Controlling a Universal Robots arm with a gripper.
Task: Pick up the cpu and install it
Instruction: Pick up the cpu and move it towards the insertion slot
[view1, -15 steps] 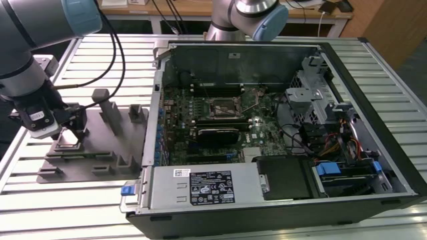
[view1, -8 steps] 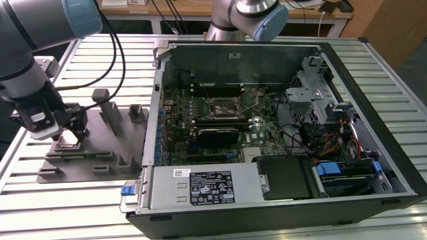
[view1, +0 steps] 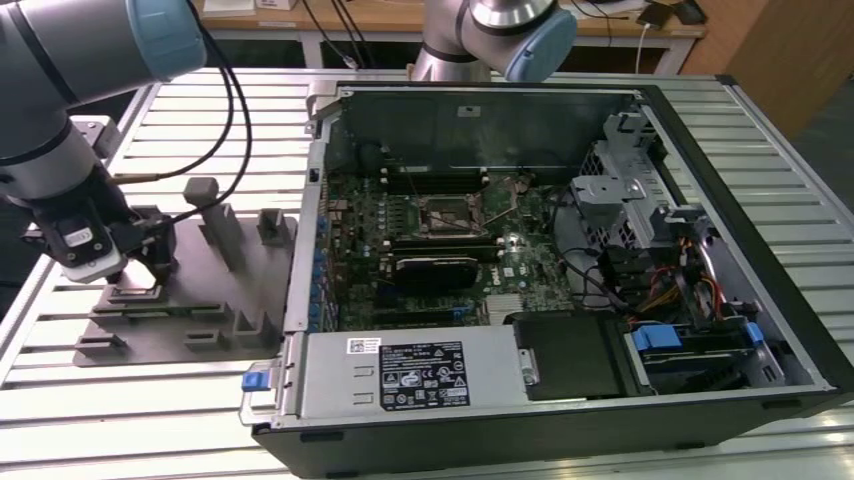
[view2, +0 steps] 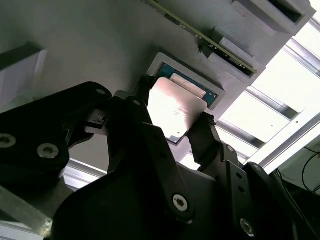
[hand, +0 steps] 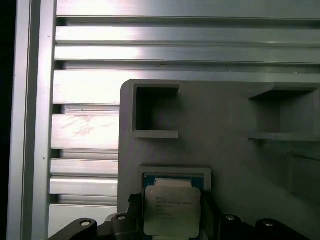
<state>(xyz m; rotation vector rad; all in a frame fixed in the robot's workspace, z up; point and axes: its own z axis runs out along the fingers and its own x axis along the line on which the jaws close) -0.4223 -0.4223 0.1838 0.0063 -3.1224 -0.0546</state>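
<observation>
The cpu (hand: 172, 211), a flat square chip with a shiny silver top, sits between the two black fingers of my gripper (hand: 172, 220), which is open around it. In the second wrist view the cpu (view2: 176, 111) lies flat in a shallow square pocket (view2: 212, 92) in the grey holder tray. In the exterior view my gripper (view1: 127, 272) hangs low over the left side of that holder tray (view1: 200, 318), at the exterior view's left. The motherboard socket (view1: 447, 213) lies inside the open computer case, well off toward the exterior view's right.
The open computer case (view1: 561, 420) fills the middle and the exterior view's right, with a black heatsink block (view1: 434, 270), cables and drive bays inside. Upright grey posts (view1: 220, 225) stand on the tray beside my gripper. A slatted metal table (view1: 134, 420) lies under everything. A second arm's base (view1: 501, 30) stands behind the case.
</observation>
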